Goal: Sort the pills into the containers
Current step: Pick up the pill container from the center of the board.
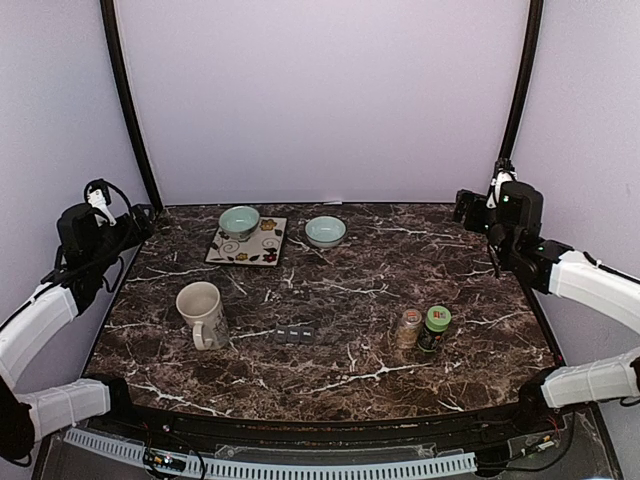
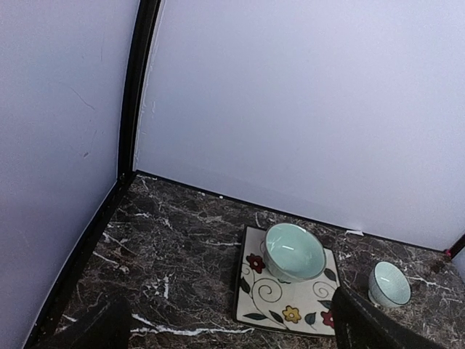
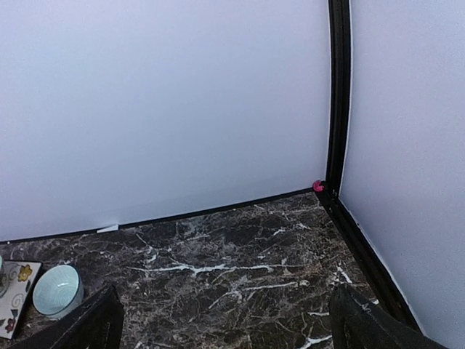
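Top external view: tan-capped bottle (image 1: 408, 328) and green-capped bottle (image 1: 434, 331) are standing side by side, right and near on the marble table (image 1: 380, 270).
Dark pieces (image 1: 295, 333): lying in a short row just left of the bottles; too small to identify.
White mug (image 1: 200, 313): sitting left.
Left bowl (image 1: 239, 221): resting on the flowered plate (image 1: 262, 245), far side.
Right bowl (image 1: 325, 231): sitting just beside the plate.
Left gripper (image 2: 231, 299): hanging at the far-left corner, fingers spread wide, empty.
Right gripper (image 3: 224, 291): hanging at the far-right corner, fingers spread wide, empty.

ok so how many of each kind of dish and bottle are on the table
bowls: 2
plate: 1
mug: 1
bottles: 2
total: 6
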{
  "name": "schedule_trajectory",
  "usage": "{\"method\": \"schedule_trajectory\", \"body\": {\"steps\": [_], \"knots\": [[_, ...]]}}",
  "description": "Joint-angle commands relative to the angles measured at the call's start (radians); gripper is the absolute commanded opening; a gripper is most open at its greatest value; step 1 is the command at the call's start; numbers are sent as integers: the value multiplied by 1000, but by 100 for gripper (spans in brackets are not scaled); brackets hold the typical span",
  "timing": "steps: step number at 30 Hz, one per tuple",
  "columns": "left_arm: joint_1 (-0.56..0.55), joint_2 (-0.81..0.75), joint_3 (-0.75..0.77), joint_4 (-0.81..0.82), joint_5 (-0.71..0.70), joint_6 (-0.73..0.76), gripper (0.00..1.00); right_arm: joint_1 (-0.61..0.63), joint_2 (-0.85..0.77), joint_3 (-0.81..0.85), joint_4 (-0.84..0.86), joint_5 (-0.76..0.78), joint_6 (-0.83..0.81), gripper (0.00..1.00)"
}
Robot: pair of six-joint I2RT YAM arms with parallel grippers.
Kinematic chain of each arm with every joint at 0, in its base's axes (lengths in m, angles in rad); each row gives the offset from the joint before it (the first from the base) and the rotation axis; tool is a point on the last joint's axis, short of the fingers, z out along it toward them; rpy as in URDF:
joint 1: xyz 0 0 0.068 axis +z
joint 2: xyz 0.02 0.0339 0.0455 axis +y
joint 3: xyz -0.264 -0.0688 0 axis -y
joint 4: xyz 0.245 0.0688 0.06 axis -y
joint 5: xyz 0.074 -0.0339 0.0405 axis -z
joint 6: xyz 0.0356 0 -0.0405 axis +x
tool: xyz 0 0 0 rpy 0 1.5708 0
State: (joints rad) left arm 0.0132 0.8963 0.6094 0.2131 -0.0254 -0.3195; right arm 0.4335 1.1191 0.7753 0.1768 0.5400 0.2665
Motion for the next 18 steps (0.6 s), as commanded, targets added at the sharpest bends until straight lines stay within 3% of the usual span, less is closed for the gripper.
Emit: {"method": "schedule_trajectory", "body": {"steps": [1, 4, 8, 18], "knots": [[2, -64, 46, -84, 19, -36, 99, -5, -61, -108, 251, -109, -60, 99], [1, -81, 64, -104, 64, -56, 99, -12, -67, -137, 355, -305, -39, 86], [2, -77, 132, -190, 139, -59, 99, 9, 6, 25, 109, -399, -25, 75], [-31, -100, 259, -564, 176, -81, 99, 349, 248, 330, -325, -181, -205, 76]]}}
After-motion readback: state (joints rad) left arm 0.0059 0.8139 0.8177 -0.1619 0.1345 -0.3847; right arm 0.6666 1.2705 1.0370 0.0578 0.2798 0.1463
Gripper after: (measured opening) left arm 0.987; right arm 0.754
